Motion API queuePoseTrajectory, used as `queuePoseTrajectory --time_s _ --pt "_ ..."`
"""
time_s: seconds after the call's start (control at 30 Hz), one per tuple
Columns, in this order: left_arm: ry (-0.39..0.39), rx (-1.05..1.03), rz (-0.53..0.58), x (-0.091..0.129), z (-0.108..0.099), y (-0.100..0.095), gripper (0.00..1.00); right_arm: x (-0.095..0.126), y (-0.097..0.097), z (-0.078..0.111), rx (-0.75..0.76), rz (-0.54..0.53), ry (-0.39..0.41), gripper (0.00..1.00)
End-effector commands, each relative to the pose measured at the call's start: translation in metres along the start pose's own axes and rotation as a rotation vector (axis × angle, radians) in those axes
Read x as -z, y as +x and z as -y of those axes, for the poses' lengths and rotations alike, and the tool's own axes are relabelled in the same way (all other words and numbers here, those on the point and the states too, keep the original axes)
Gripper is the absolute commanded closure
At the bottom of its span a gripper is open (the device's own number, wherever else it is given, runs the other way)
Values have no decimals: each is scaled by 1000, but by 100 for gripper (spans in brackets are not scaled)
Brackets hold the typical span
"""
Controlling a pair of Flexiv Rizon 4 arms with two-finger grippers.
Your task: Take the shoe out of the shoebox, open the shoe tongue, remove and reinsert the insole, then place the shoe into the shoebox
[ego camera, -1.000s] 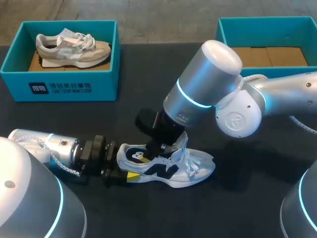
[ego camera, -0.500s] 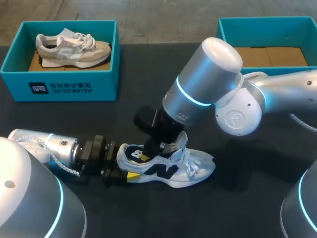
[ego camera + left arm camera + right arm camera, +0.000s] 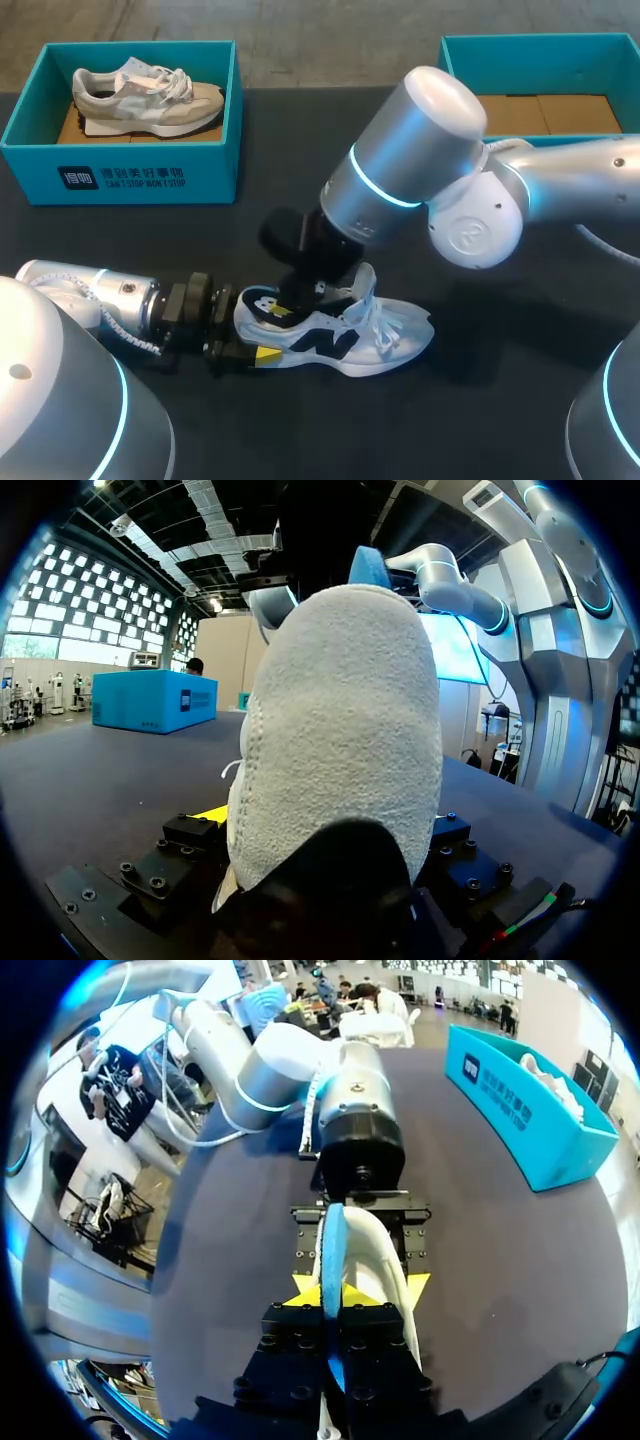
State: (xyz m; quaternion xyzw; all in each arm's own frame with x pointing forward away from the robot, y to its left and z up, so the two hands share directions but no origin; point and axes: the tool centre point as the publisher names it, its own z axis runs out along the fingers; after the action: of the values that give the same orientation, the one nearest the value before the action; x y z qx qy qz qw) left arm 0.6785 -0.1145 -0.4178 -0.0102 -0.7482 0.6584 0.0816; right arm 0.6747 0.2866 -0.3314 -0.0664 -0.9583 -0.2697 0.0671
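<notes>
A white and navy shoe (image 3: 340, 335) lies on its sole on the black table, toe to the right. My left gripper (image 3: 245, 345) comes in from the left and is shut on the shoe's heel, one yellow tip on each side; in the left wrist view the heel (image 3: 340, 730) fills the space between the fingers. My right gripper (image 3: 292, 292) is down at the shoe's mouth, shut on the thin blue insole (image 3: 333, 1250), which stands on edge out of the shoe (image 3: 385, 1260). The insole's top (image 3: 368, 568) shows above the heel.
A teal shoebox (image 3: 120, 175) at the back left holds a beige shoe (image 3: 150, 95). A second teal shoebox (image 3: 460, 60) at the back right shows only its cardboard floor. My right arm's large elbow hangs over the table's middle.
My right gripper has closed on the insole and shifted a little left and up, drawing it out of the shoe. The left gripper and the shoe have stayed put.
</notes>
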Motion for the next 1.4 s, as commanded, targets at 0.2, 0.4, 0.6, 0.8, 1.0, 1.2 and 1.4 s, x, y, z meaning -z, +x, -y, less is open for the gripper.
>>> queuePoseTrajectory --time_s 0.2,0.4,0.6,0.8,1.0,1.2,1.4 --pt "-1 0 2 -1 -2 0 100 6 1 -4 30 6 -48 100" --pt "-1 0 2 -1 -2 0 100 3 0 -17 81 -10 -73 100" --pt "-1 0 2 -1 -2 0 100 -2 -1 -29 109 -28 -68 100" --pt "-1 0 2 -1 -2 0 100 -6 -4 -28 115 -45 -62 100" --pt "-1 0 2 -1 -2 0 100 -1 -1 -21 106 -47 -57 68" --pt "-1 0 2 -1 -2 0 100 4 2 -12 90 -46 -47 67" --pt "-1 0 2 -1 -2 0 100 6 2 -3 85 -73 -41 78"
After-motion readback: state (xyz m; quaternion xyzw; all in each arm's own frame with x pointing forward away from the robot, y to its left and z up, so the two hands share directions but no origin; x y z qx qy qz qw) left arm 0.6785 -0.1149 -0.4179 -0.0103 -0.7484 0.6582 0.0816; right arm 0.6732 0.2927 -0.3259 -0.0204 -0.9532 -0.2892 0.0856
